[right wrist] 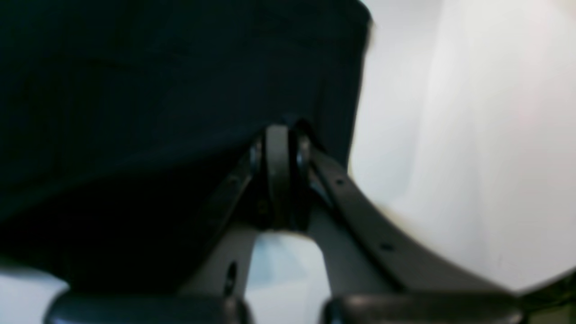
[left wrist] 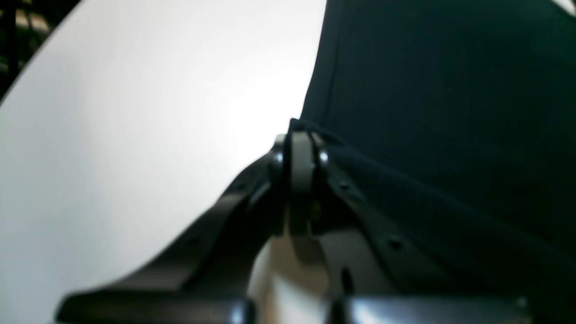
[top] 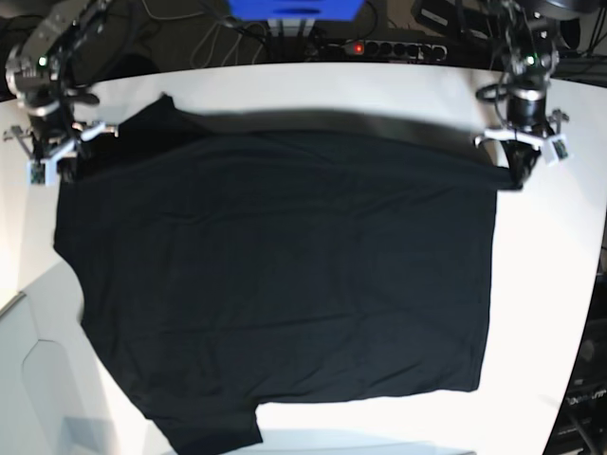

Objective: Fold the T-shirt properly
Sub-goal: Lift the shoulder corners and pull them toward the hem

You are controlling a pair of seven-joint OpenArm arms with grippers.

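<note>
The black T-shirt (top: pixel 285 284) lies with its near part on the white table (top: pixel 555 313) and its far edge held up between my grippers, plain side up; no print or tag shows. My left gripper (top: pixel 514 176) is at the shirt's far right corner, shut on the hem, which is lifted well up. In the left wrist view the closed fingertips (left wrist: pixel 300 135) pinch the black cloth (left wrist: pixel 450 112). My right gripper (top: pixel 64 171) is at the far left corner, shut on the cloth. In the right wrist view the closed gripper (right wrist: pixel 281 132) holds the shirt's edge (right wrist: pixel 157 90) above the table.
A power strip and cables (top: pixel 379 45) and a blue box (top: pixel 294 9) lie behind the table's far edge. The table's curved edge runs down the right side (top: pixel 593 284). A short sleeve sticks out at the near left (top: pixel 213 431).
</note>
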